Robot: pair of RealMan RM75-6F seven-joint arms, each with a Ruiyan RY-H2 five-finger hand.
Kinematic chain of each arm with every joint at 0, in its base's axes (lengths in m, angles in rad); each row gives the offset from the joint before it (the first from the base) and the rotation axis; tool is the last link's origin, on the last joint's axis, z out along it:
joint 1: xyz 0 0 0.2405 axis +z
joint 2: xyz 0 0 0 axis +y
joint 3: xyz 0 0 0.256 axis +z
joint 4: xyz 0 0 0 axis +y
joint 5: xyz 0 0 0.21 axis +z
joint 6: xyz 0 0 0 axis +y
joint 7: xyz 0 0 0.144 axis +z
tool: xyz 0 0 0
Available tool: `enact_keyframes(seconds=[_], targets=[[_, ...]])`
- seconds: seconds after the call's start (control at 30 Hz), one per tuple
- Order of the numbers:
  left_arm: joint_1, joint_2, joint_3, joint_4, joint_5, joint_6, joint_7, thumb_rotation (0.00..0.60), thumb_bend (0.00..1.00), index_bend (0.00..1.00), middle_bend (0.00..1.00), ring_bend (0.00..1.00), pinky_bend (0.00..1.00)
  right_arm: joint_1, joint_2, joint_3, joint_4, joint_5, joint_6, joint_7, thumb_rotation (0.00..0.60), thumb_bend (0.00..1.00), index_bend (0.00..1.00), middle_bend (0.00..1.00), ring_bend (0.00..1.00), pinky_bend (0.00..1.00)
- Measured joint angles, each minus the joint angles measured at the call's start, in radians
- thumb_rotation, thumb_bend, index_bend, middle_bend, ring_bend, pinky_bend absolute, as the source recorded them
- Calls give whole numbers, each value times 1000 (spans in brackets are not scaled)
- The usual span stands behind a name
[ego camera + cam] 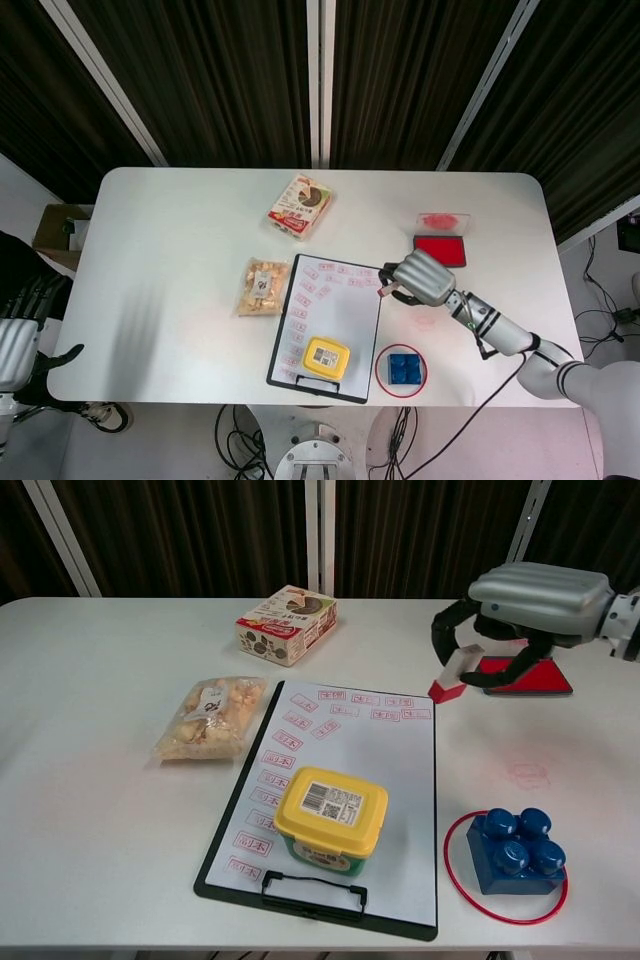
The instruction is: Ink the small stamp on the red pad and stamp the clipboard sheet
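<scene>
Between the clipboard (340, 810) and the red ink pad (525, 678), the right hand (520, 605) holds the small stamp (455, 672) above the table (110, 810).

On its fingers the stamp hangs tilted, red face down, just beside the right edge of the sheet (400, 780) and not touching it; the ink pad lies open behind the hand, its lid (441, 220) further back. Many red marks run along the top and left side of the sheet, and a yellow-lidded tub (330, 817) stands on its lower part. A snack bag (211, 716) lies left of the clipboard, a box (286, 625) behind it, and a blue brick (517, 851) inside a red ring (470, 895) to the right. At the far left edge of the head view the left hand (22, 338) shows off the table; its fingers are spread open.
</scene>
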Motion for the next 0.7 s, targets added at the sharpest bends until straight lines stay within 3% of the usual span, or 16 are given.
enact_keyframes(seconds=[0.3, 0.7], targets=[[-10, -2, 4, -28, 18, -4, 37, 600, 0, 66, 66, 51, 160, -143, 30, -78, 44, -46, 82, -53, 600, 446, 1000, 886, 909, 1000], [-10, 0, 8, -41, 21, -4, 52, 600, 0, 66, 66, 51, 160, -202, -48, -66, 161, -52, 72, -27, 600, 407, 990, 865, 909, 1000]])
